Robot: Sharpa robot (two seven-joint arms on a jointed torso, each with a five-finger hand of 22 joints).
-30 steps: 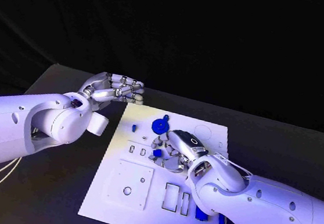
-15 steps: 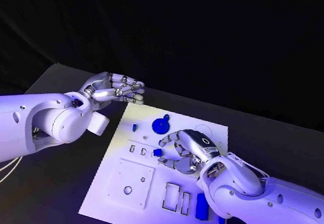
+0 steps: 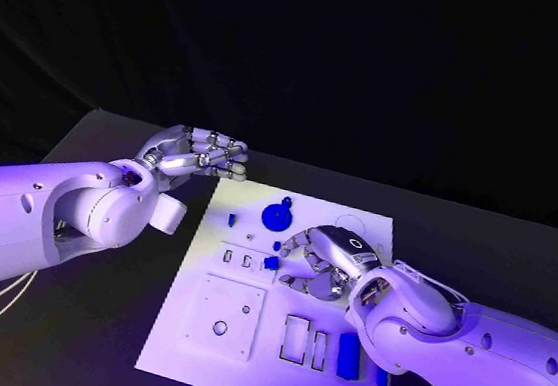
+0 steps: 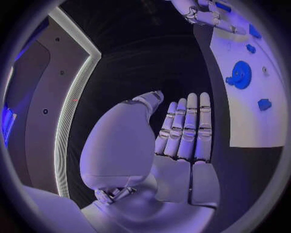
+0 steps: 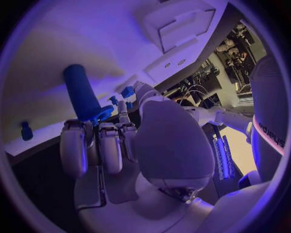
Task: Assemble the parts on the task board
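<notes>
Here, at the far left, the left arm's smooth white shell reaches in over the matte black table (image 3: 113, 138), and its silver, segmented left robot hand (image 3: 199, 151) hangs just beyond the far left corner of the task board (image 3: 195, 341). In the left wrist view that robot hand (image 4: 182, 131) shows its fingers (image 4: 189, 127) straight, pressed side by side and holding nothing, the thumb set apart from them.

The task board is a flat, white rectangular plate with shallow cut-outs: a square recess (image 3: 225, 318) holding a round hole, small slots (image 3: 227, 257) and two upright rectangular pockets (image 3: 296, 339). On its far half lies a toothed blue gear (image 3: 275, 217), a tiny blue peg (image 3: 232, 218) to its left, and a small blue block (image 3: 272, 263) nearer the middle.

Further right, the right robot hand (image 3: 319, 261) rests low over the board's centre, fingers curled down beside the block; whether it pinches anything cannot be told. In the right wrist view a rounded blue cylinder (image 5: 82, 92) stands against the board just past the curled fingers (image 5: 100, 145). Near the forearm, a long blue bar (image 3: 349, 356) lies on the board's near right part.
</notes>
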